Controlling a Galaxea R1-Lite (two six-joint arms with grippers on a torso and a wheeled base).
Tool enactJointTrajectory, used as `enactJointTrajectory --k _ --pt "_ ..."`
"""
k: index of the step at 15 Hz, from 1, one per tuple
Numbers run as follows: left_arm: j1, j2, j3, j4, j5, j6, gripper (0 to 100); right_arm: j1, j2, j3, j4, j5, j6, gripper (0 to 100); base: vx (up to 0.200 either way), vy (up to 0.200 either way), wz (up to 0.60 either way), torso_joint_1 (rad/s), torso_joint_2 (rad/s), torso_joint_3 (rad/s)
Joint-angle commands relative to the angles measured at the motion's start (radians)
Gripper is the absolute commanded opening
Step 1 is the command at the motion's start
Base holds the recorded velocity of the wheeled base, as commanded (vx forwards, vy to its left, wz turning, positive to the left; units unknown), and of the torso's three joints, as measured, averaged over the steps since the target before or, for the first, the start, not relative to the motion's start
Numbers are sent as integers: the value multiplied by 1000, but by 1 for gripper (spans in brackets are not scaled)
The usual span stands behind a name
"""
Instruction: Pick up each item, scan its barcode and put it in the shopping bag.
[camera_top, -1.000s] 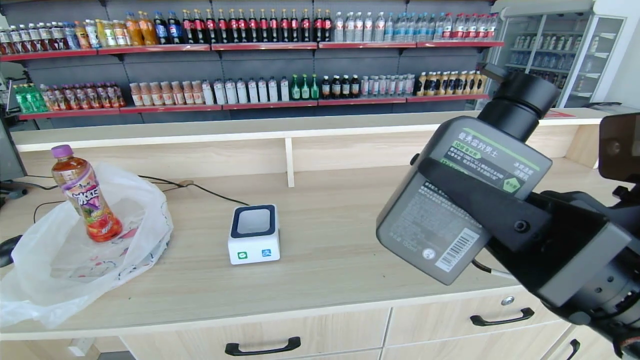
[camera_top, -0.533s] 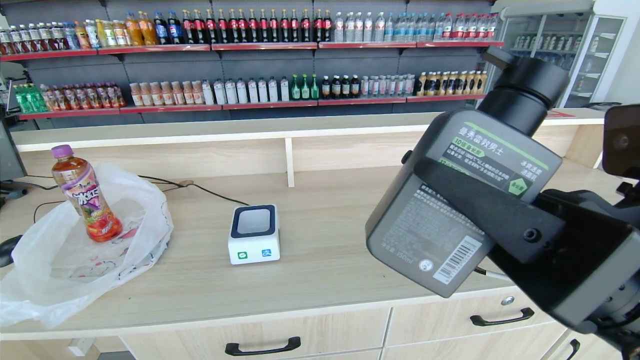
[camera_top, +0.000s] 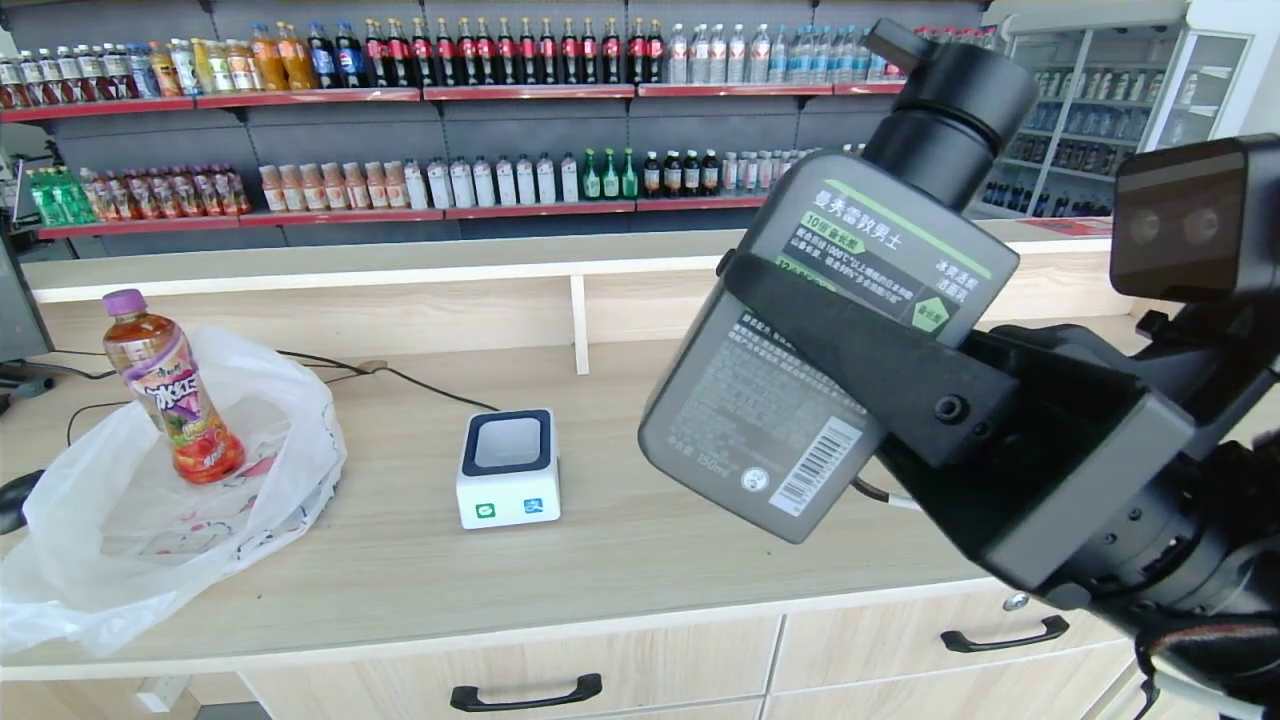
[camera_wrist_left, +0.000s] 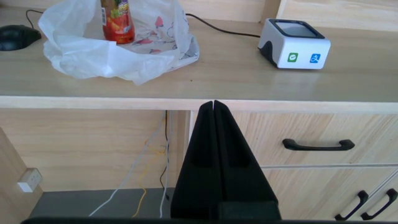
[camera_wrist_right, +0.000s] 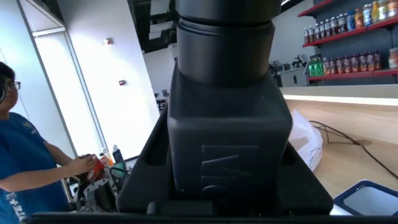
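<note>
Right pincer (camera_top: 790, 315): clamped across the middle of a dark grey bottle (camera_top: 760, 430). One black finger lies diagonally over the printed label; the other is hidden behind the bottle. The bottle is held in the air above the bench (camera_top: 620, 520), tilted, with its black cap (camera_top: 950, 105) up and away from the pincer and its base down toward the robot's left. A white barcode patch (camera_top: 815, 465) sits near the base, just below the finger, facing the head camera.

Scanner (camera_top: 508, 467): small white box with a dark-framed window, standing on the bench below the right pincer and to its left, apart from the bottle.

Shopping bag (camera_top: 120, 520): thin white plastic, lying open on the bench, well to the left of the right pincer and of the scanner. A tea bottle (camera_top: 170, 390) with a purple cap stands upright inside it.

Left pincer (camera_wrist_left: 214, 107): fingers pressed together, nothing between them. It is about level with the bench top, in front of the bench's front edge. The bag and scanner are on the bench, beyond it.
</note>
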Motion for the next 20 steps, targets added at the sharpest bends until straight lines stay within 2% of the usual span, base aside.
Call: enactJointTrajectory --k 1,4,10,11,13,14,18,20 --pt "0 0 0 -1 -1 0 0 1 13 -3 -2 3 23 0 0 0 0 0 0 0" --pt "0 0 0 -1 -1 0 0 1 10 -12 -2 77 54 0 0 0 0 0 0 0" --pt "0 0 0 -1 1 0 0 -2 -3 -34 -2 74 53 0 0 0 0 0 0 0" --pt "0 0 0 -1 -1 0 0 -6 -7 -48 -2 57 56 0 0 0 0 0 0 0" --pt "0 0 0 -1 1 0 0 4 -12 -98 -2 -53 86 0 0 0 0 0 0 0" --pt "0 0 0 -1 -1 0 0 6 -12 -97 -2 -61 77 0 0 0 0 0 0 0" --pt "0 0 0 -1 1 0 0 -103 -15 11 -2 -63 -62 0 0 0 0 0 0 0" --pt "0 0 0 -1 1 0 0 -132 -6 77 -2 -64 -214 0 0 0 0 0 0 0"
